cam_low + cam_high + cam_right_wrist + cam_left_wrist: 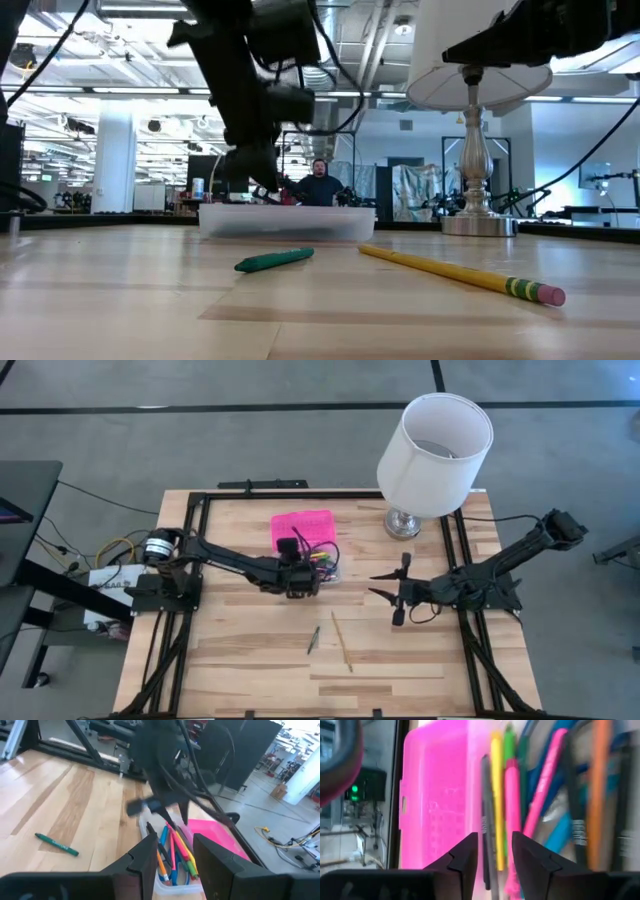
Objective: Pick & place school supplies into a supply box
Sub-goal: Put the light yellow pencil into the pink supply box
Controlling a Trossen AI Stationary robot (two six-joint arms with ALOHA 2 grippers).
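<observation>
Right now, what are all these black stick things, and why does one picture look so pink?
Those black sticks are two robot arms, each ending in a two-finger claw. One picture looks down from above, one peeks across the tabletop, and one comes from a camera on each wrist. The left gripper hovers over the supply box, a clear case with a pink lid open behind it. That is the pink picture: its camera stares down at the lid and the pens already inside. Its fingers are slightly apart, with nothing between them. The right gripper waits nearby, open and empty. Left on the table: a green marker and a yellow pencil. The white lamp just stands there.
</observation>
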